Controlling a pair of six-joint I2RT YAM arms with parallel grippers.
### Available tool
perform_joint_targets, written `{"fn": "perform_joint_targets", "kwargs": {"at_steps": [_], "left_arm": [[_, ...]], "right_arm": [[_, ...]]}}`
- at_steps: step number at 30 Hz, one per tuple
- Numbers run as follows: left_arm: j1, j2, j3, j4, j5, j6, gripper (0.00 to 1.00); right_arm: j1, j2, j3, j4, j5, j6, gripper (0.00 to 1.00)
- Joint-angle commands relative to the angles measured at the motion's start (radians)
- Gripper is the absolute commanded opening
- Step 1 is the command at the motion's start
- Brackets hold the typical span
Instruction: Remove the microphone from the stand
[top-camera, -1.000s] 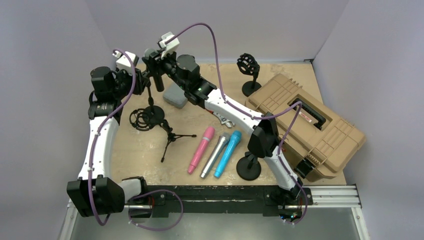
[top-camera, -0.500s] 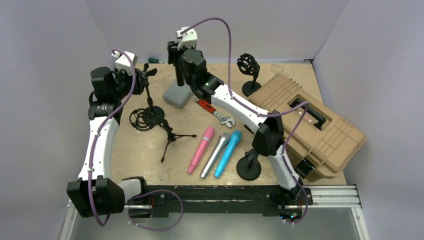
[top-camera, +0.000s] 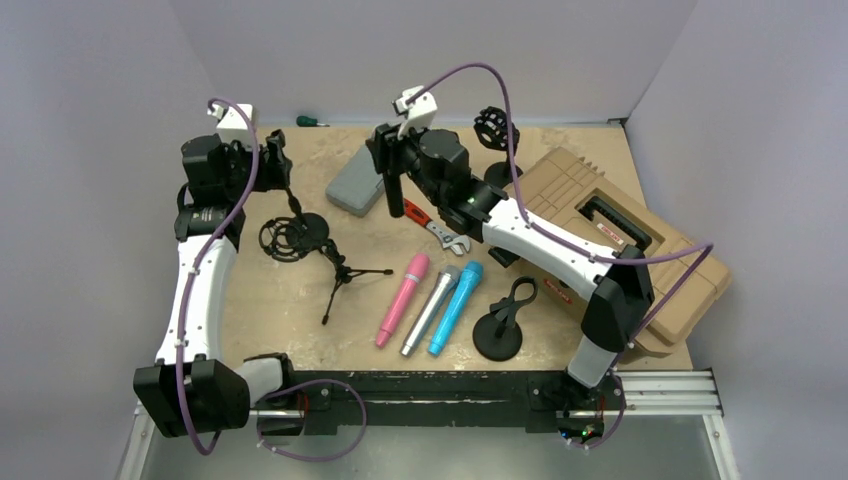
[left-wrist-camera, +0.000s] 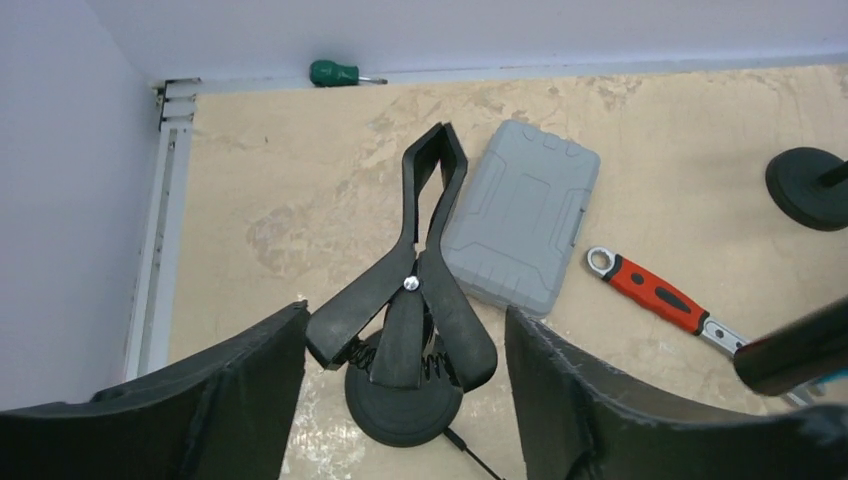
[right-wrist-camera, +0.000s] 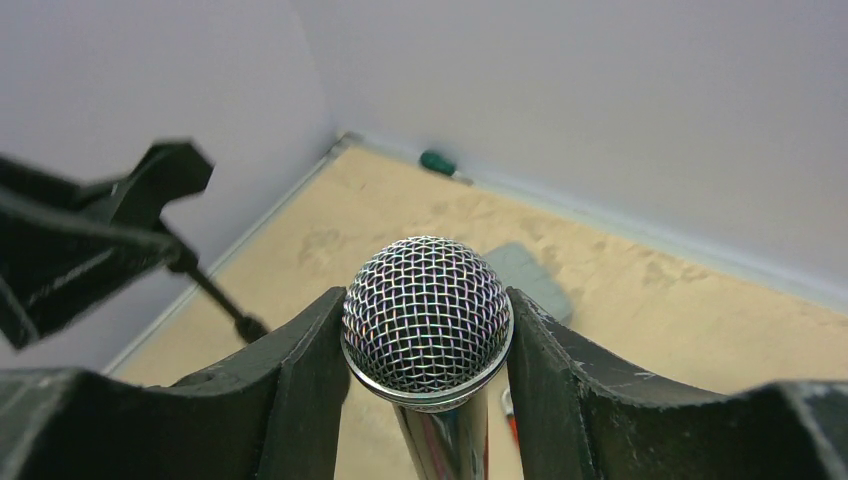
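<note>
The right claw (right-wrist-camera: 427, 335) is clamped on the microphone (right-wrist-camera: 427, 300), whose round silver mesh head points up, above the tabletop (top-camera: 300, 290) and apart from the black stand (top-camera: 311, 227). The left claw (left-wrist-camera: 405, 392) is spread apart, straddling the stand's spring clip (left-wrist-camera: 425, 195). The ribbed tan toolbox (top-camera: 690, 275) carries a label too small to read.

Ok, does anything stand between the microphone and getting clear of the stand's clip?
Nothing visible does. The right claw holds the microphone up, apart from the empty clip, which sits inside the left claw.
</note>
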Motion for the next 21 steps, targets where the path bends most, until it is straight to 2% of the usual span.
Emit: {"fn": "perform_joint_targets", "kwargs": {"at_steps": [1, 4, 8, 12, 16, 21], "left_arm": [[0.006, -0.033, 0.027, -0.03, -0.032, -0.068, 0.72], [0.013, -0.049, 0.026, -0.024, -0.038, -0.108, 0.82], [0.025, -0.07, 0.025, -0.031, -0.082, -0.151, 0.84], [0.032, -0.095, 0.02, -0.035, -0.116, -0.175, 0.85], [0.036, -0.124, 0.009, -0.031, -0.122, -0.187, 0.84], [0.037, -0.147, -0.001, -0.025, -0.125, -0.197, 0.84]], "right_arm": [[0.002, -0.035, -0.082, -0.104, -0.262, 0.102, 0.0], [0.002, -0.053, -0.16, -0.116, -0.432, 0.232, 0.0], [0.002, -0.045, -0.248, -0.139, -0.528, 0.579, 0.0], [0.024, -0.017, -0.379, -0.007, -0.623, 0.855, 0.0], [0.034, -0.029, -0.492, 0.062, -0.501, 1.014, 0.0], [0.034, -0.012, -0.53, 0.031, -0.284, 1.071, 0.0]]}}
